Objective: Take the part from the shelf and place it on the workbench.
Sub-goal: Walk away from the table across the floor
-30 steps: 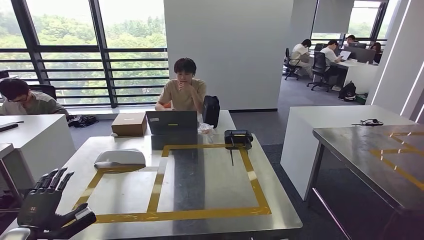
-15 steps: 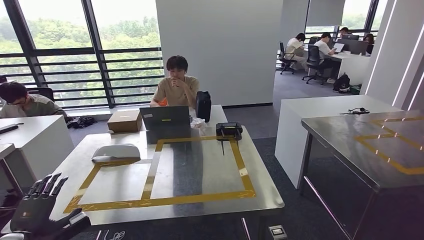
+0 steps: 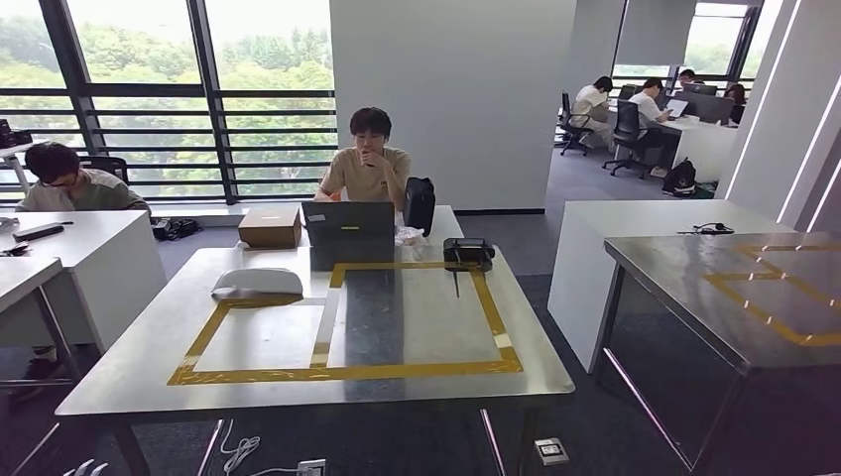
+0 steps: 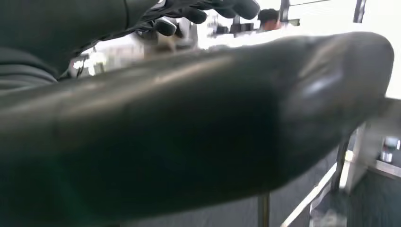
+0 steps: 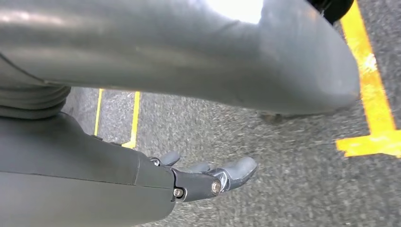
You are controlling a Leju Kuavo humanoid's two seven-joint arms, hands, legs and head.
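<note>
1. At the far left, the left hand [image 4: 189, 127] hangs low beside the robot; its thumb and dark fingers stand apart with nothing between them, so it is empty and spread, probably because it has no carrying left to do.
2. Just right of that, the white part [image 3: 256, 283] lies flat on the steel surface [image 3: 417, 327], at the back corner of the left box marked in yellow tape [image 3: 347, 373]; the tape seems to mark the drop zone, so I judge the placing done.
3. Behind it stand a cardboard box [image 3: 270, 226] and a laptop [image 3: 348, 223], with a person seated at the laptop; both are pushed back outside the tape.
4. Further right, a black device [image 3: 468, 253] sits on the tape's back edge; a second taped surface [image 3: 714, 297] stands well apart.
5. Rightmost, the right hand [image 5: 203, 177] hangs over the floor [image 5: 283, 179], fingers loosely extended, gripping nothing.
6. Against the earlier frames the whole view has shifted, so the camera has moved and the surface now looks farther off; the left hand, then raised at the lower left, has dropped; the part keeps its spot.
</note>
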